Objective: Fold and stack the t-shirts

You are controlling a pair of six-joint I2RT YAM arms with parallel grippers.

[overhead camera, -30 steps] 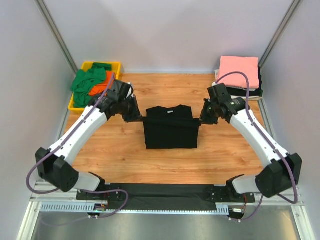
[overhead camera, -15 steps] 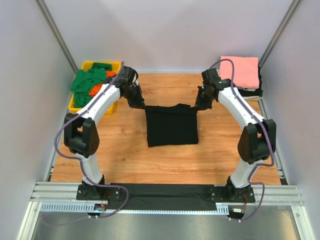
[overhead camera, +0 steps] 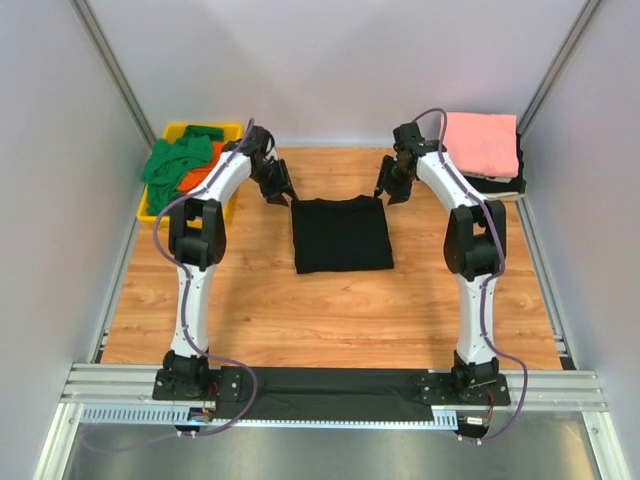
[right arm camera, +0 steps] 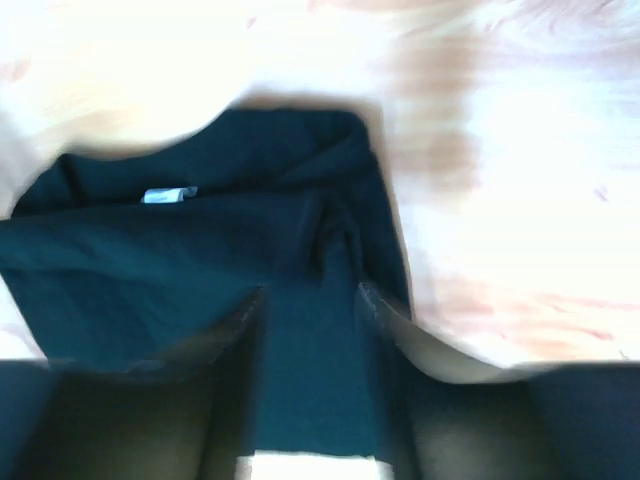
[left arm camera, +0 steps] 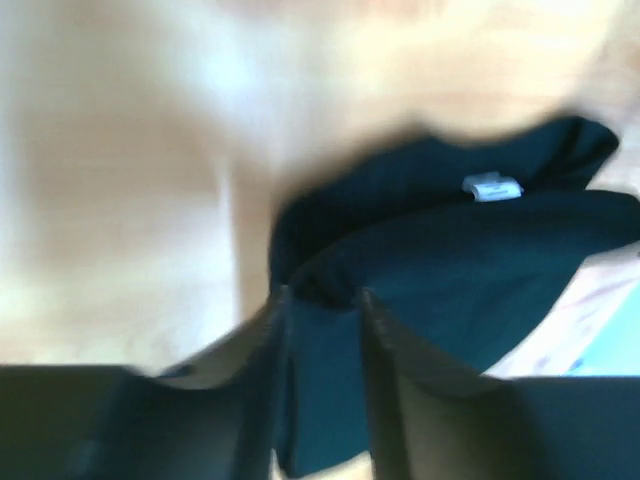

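A black t-shirt (overhead camera: 340, 235) lies folded into a flat rectangle in the middle of the wooden table, its collar edge toward the back. My left gripper (overhead camera: 279, 196) hovers at its far left corner and my right gripper (overhead camera: 388, 193) at its far right corner. In the left wrist view the left gripper (left arm camera: 320, 300) is open, with the black t-shirt (left arm camera: 470, 260) showing in the gap below. My right gripper (right arm camera: 310, 295) is open too, over the same t-shirt (right arm camera: 150, 260). A pink t-shirt (overhead camera: 481, 140) tops a folded stack at the back right. Green (overhead camera: 175, 160) and orange (overhead camera: 205, 172) t-shirts lie bunched in the tray.
The yellow tray (overhead camera: 150, 214) stands at the back left corner, close to my left arm. The folded stack sits at the back right beside the right wall post. Grey walls enclose the table on three sides.
Both arms stretched toward the back, drawing the shirt's far edge with them. The jaws, shut on its corners before, now stand apart, and the shirt lies flat.
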